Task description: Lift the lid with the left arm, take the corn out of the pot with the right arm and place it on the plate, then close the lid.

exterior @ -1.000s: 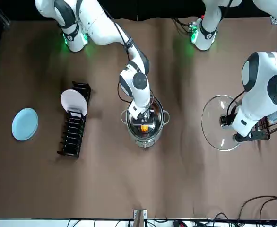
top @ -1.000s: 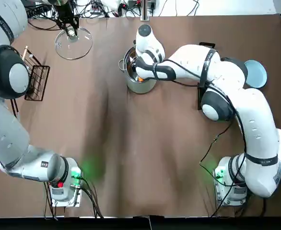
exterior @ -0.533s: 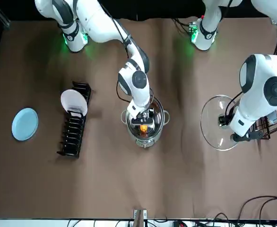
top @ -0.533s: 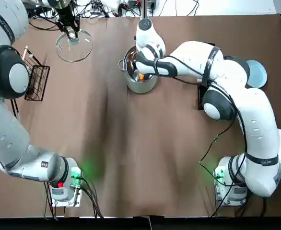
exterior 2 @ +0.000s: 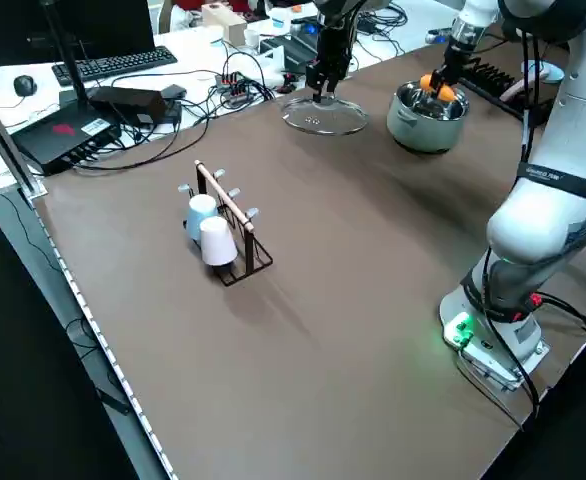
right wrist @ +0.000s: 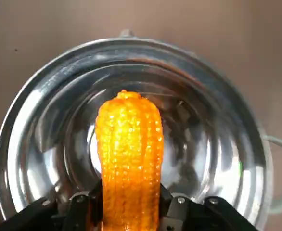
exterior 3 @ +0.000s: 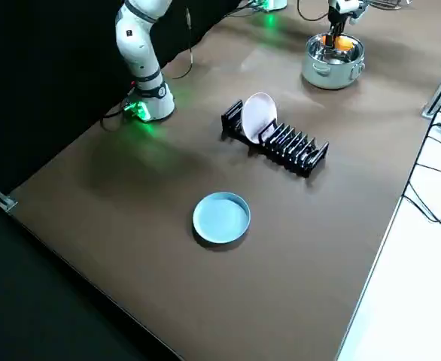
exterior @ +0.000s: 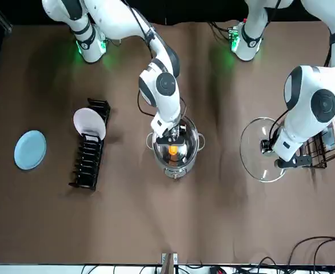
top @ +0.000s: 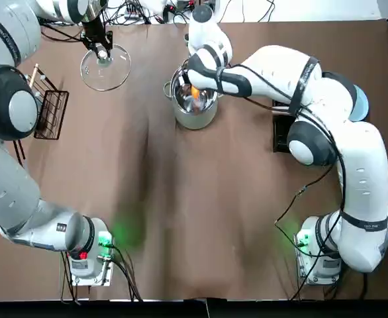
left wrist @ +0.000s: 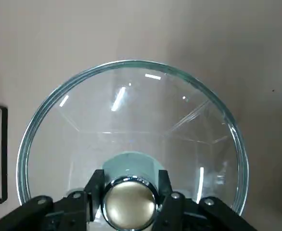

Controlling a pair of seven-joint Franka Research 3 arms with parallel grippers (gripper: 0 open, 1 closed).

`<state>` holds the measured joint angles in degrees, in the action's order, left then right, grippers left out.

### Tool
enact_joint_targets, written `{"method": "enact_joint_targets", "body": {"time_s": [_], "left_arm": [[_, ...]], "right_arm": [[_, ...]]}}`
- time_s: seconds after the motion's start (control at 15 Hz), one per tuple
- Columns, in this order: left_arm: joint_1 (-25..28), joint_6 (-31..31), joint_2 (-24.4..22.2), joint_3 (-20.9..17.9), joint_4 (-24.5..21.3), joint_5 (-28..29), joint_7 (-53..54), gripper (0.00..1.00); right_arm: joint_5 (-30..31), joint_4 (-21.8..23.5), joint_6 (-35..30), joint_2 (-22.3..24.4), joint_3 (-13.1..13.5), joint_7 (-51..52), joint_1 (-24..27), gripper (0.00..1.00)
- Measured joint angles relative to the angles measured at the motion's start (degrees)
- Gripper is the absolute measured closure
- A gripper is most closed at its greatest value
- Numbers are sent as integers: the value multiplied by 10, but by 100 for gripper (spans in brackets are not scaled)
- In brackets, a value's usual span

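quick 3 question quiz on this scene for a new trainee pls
1. True or false: the right jaws hold the corn over the open pot.
2. Where is the glass lid? A) on the pot B) gripped in the left jaws, away from the pot C) under the pot
3. Short answer: what lies on the blue plate?
Key: 1 true; 2 B; 3 nothing.

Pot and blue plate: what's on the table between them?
Front view: a black dish rack with one white plate standing in it lies between the pot and the blue plate. The right gripper holds the corn over the pot.
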<state>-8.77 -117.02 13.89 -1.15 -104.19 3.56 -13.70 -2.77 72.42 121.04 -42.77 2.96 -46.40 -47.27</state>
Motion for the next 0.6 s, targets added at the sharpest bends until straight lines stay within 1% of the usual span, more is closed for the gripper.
{"method": "enact_joint_targets", "body": {"time_s": [0.13,0.27,0.47,0.6], "left_arm": [[-1,-1,-1,0,-2,0,0,50],[-2,-2,-2,1,-2,0,0,50],[-2,-5,-2,1,-3,0,0,50],[-2,-7,-2,2,-4,0,0,50]], "right_arm": [[-2,-2,-29,24,1,8,14,63],[-19,-6,-67,56,1,34,39,63],[-57,-7,-122,103,2,94,92,63],[-63,-6,-147,125,3,125,131,63]]}}
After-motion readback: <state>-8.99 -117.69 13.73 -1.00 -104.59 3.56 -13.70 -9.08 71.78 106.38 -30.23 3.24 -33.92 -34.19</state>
